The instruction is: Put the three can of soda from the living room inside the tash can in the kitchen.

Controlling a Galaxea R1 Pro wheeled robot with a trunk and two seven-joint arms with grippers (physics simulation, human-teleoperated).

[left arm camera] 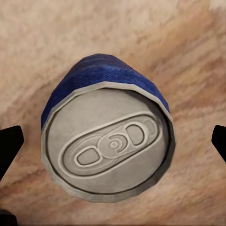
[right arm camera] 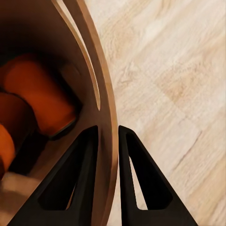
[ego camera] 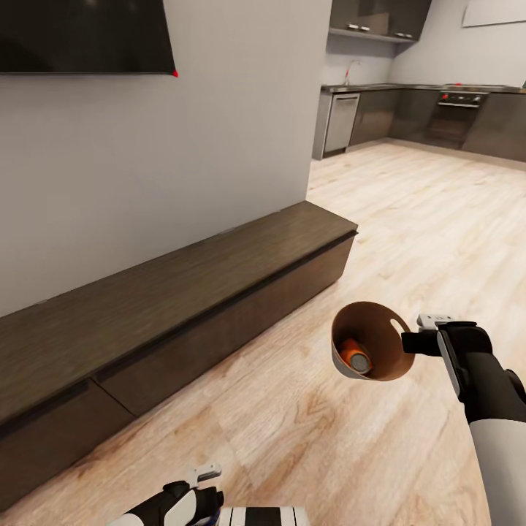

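The right gripper (ego camera: 418,332) is at 4 o'clock in the head view, pinching the rim of the trash can (ego camera: 369,343) just beside its handle cut-out, and the bin hangs tilted with its tan inside facing the camera. In the right wrist view one black finger (right arm camera: 77,183) sits inside the wall and the other outside, closed tight on it. Two orange soda cans (right arm camera: 35,101) lie in the bottom of the bin; the head view shows the grey top of one.

The left gripper (ego camera: 191,491) is at 6 o'clock, low by the robot's trunk. In its wrist view the dark blue soda can (left arm camera: 107,141) stands end-on between the two fingers, grey top toward the camera; whether the pads touch it I cannot tell.

The long dark-wood cabinet (ego camera: 168,292) runs from 8 o'clock toward centre under the black TV (ego camera: 84,35). The kitchen cabinets (ego camera: 394,109) and oven (ego camera: 456,109) are at 1 o'clock across the light wood floor (ego camera: 409,212).
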